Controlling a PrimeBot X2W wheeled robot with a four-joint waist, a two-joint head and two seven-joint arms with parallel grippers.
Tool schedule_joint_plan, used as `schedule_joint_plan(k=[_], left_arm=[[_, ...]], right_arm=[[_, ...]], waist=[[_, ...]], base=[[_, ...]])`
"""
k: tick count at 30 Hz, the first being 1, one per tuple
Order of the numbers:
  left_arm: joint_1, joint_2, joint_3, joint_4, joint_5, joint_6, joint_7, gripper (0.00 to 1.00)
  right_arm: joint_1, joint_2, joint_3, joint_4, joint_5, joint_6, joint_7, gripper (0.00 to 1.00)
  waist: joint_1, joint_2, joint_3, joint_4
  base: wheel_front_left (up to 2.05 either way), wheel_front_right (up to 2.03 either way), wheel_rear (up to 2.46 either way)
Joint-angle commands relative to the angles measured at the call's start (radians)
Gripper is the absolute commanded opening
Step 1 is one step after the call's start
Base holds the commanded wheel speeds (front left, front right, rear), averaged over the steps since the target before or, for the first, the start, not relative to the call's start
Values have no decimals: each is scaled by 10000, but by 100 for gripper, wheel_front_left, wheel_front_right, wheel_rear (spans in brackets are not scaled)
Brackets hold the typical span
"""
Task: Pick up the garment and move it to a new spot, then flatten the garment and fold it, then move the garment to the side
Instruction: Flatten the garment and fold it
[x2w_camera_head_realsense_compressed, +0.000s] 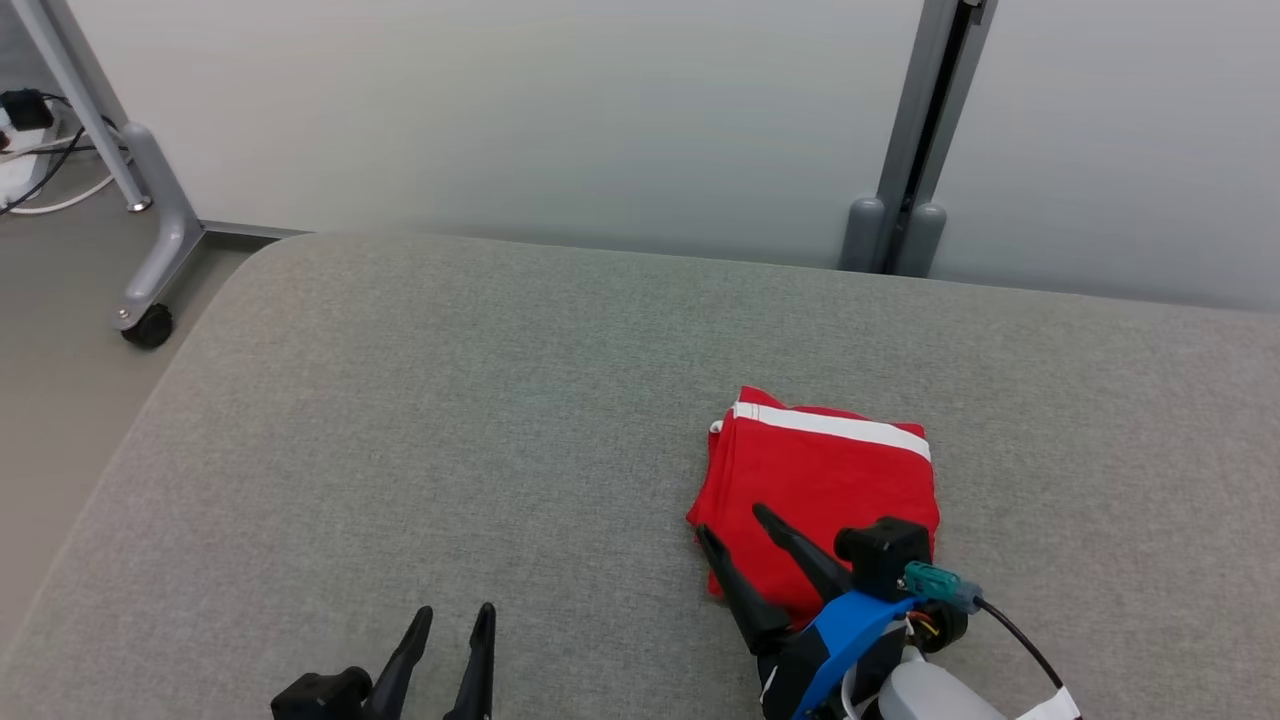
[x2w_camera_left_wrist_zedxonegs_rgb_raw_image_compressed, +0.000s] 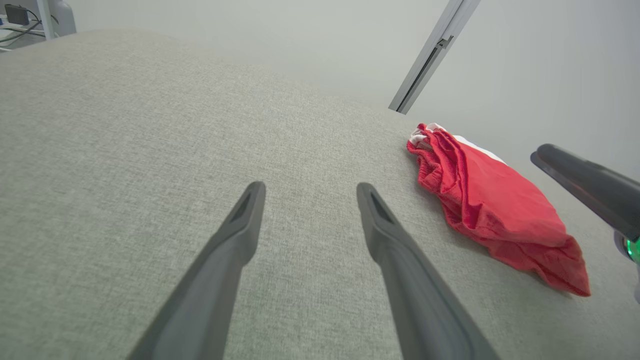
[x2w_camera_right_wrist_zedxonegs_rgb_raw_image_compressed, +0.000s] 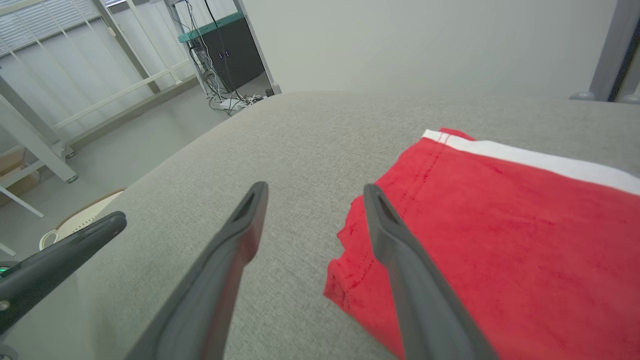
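Garment (x2w_camera_head_realsense_compressed: 820, 480), folded, on surface (x2w_camera_head_realsense_compressed: 400, 400) with open room leftward; right hand (x2w_camera_head_realsense_compressed: 729, 520) wide astride its left edge; left hand (x2w_camera_head_realsense_compressed: 456, 610) wide

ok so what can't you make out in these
- Garment, near edge: head view, covered by the right hand and its wrist.
- Garment, right part: right wrist view, cut off by the right and bottom edges.
- Layers underneath the fold: hidden by the top layer.
- Left hand, base: head view, cut off by the bottom edge.
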Motion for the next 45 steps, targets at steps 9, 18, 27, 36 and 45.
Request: schedule_joint_plan(k=[9,18,27,36,45], left_arm=[[-89,-138,1049,-84,1029,15,-25,100],[90,-300,1813,-272,2667,15,-25,100],[707,-695,2659,-408,3690,29,-25,100],[657,-874,2875,-417,4029,21,-25,100],[532,-930,2544,-303,4016,18,-25,100]], right_arm=[[664,-60,-2467,-432,-1943,0,-29,100],[1996,-49,-5125,-1231,-3629,0,-29,100],[3174,-46,-5677,-1749,-3657,0,-29,100],[3169,-49,-5523,-1770,-3580,0,-29,100],[2844,-46,-4997,-1180,-3405,0,-29,100]], waist=[[-1,0,-117,-979],[-1,0,-155,-1745],[-1,0,-318,-2132],[-1,0,-317,-2159],[-1,0,-166,-1860]], base=[[0,0,0],[0,0,0],[0,0,0],[0,0,0],[0,0,0]])
